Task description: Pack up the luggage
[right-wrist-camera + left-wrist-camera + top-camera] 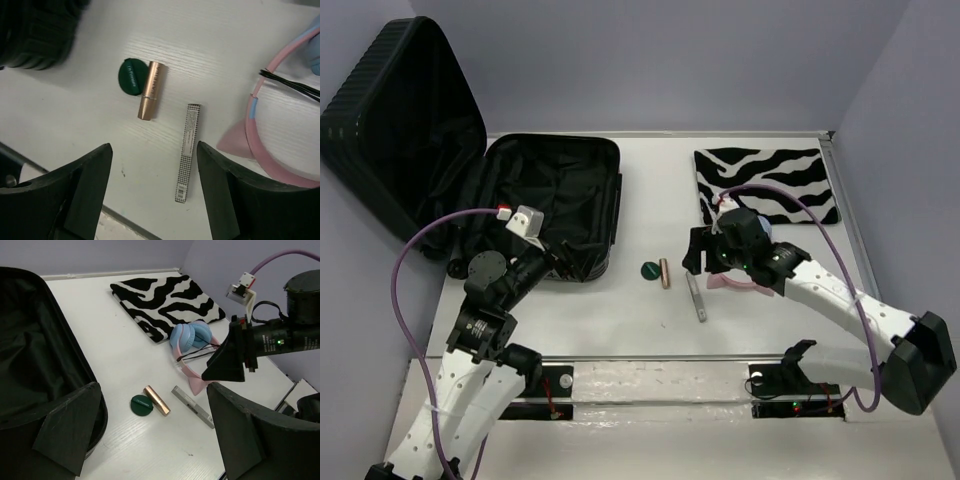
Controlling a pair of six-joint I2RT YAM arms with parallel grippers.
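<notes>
Both grippers are hanging empty over an unstarted packing job. The right gripper point(154, 147), its jaws parted with nothing between them, is hovering above a rose-gold lipstick tube point(150, 90) and a narrow checked strip point(187, 150). The left gripper point(563, 258), jaws spread wide and bare, is waiting by the near right corner of the luggage point(550, 200).

The trouble is likely to start nearest the arms. The strip is lying flat on the table and may slide away from closing fingers instead of lifting. The lipstick is round and is touching a green compact point(131, 76); a glancing finger could send it rolling or push both aside. Just beside the right finger, the pink headband of the blue cat-ear headphones point(192, 340) is curving in, with thin black cords across it, so a careless descent risks snagging them. Farther out, anything carried across must clear the raised rim of the suitcase, and the left arm is standing close to that path.

The white table point(620, 320) is looking smooth. The black case is lying open at far left, its ribbed lid leaning on the wall. A zebra-striped pouch point(770, 180) is lying at far right. Pale lilac walls are enclosing the table.
</notes>
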